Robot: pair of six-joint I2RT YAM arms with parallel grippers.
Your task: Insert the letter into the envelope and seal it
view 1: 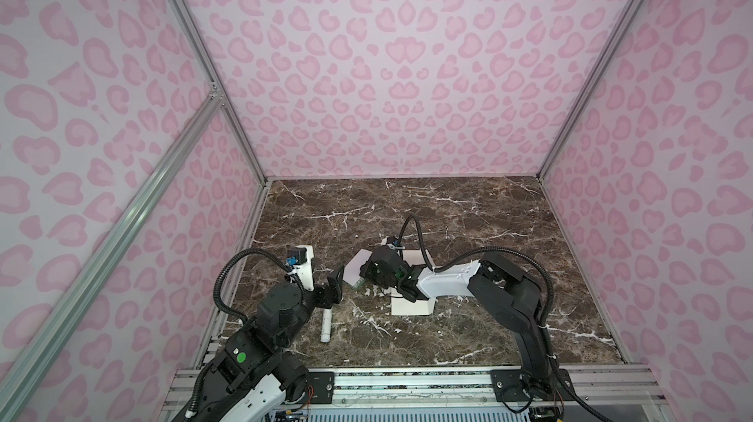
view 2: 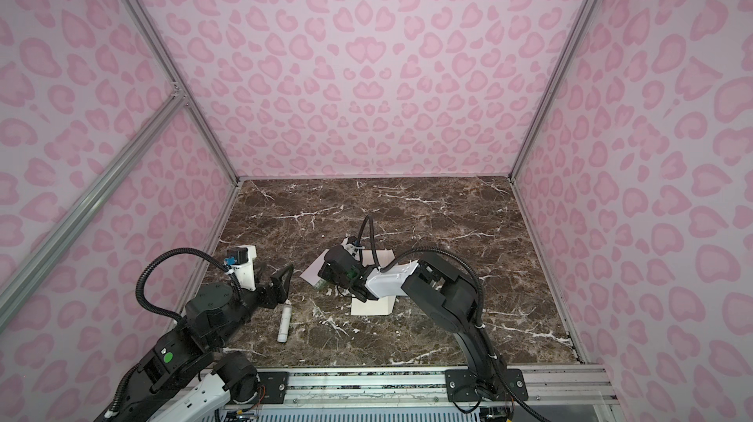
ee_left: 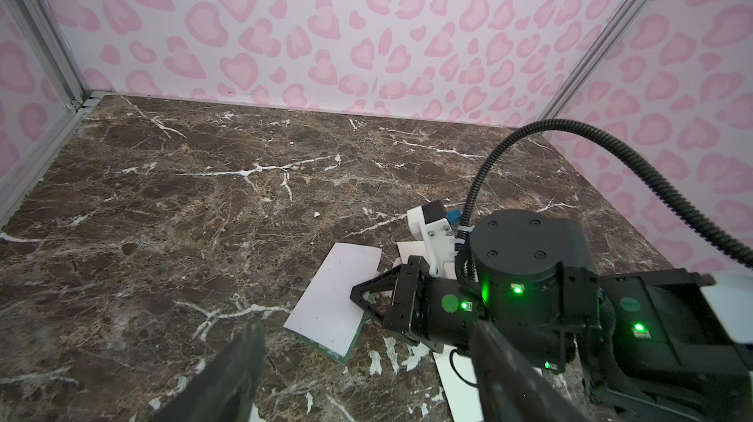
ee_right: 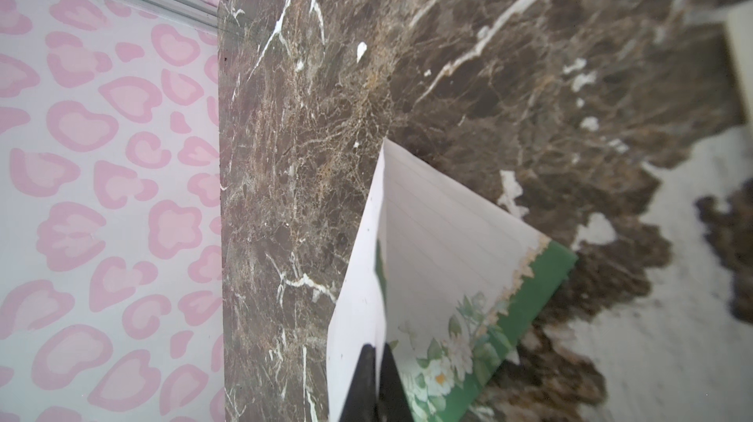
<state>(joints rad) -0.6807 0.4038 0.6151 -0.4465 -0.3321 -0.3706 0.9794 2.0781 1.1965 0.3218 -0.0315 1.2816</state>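
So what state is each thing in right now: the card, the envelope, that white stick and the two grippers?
Letter: bent, tilted up from the table, pinched at one edge.
Envelope: lying flat on the table, partly hidden; flap cannot be made out.
White stick: lying on its side, untouched.
Left gripper: open, empty.
Right gripper: shut on the letter.

The right arm (view 1: 444, 277) covers much of the envelope (view 1: 409, 306) in both top views.
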